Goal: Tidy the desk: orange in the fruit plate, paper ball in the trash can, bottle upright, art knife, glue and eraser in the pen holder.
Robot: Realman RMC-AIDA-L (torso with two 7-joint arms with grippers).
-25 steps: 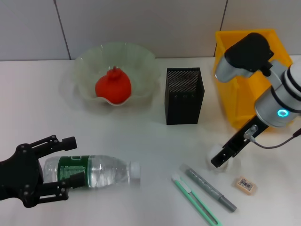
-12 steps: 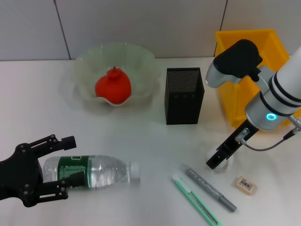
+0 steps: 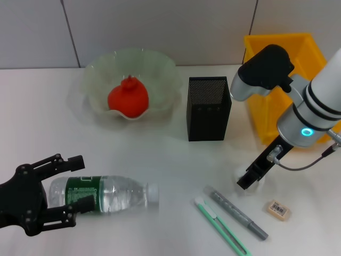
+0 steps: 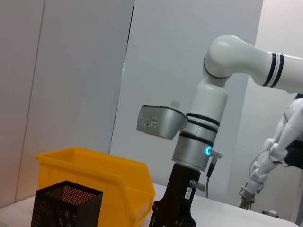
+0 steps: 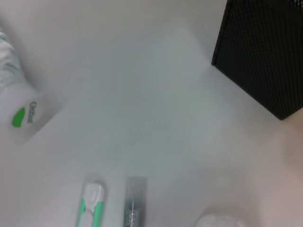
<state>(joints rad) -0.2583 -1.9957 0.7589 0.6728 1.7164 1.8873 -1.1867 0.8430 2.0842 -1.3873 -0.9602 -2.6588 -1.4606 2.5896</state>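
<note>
The bottle (image 3: 109, 194) lies on its side at the front left, its base below the spread fingers of my open left gripper (image 3: 80, 183). My right gripper (image 3: 249, 180) is down at the white paper ball (image 3: 259, 183), front right. An orange (image 3: 128, 99) rests in the glass fruit plate (image 3: 162, 72). The green art knife (image 3: 221, 226), grey glue (image 3: 238, 213) and eraser (image 3: 278, 209) lie on the table near the front. The right wrist view shows the art knife (image 5: 90, 204), the glue (image 5: 134, 204) and an edge of the paper ball (image 5: 220, 221).
The black mesh pen holder (image 3: 209, 108) stands mid-table, with the yellow trash can (image 3: 266, 114) behind the right arm. In the left wrist view are the trash can (image 4: 94, 177), the pen holder (image 4: 64, 205) and the right arm (image 4: 201, 137).
The right arm has swung left while its gripper stays at the paper ball. The left gripper has stayed still above the bottle.
</note>
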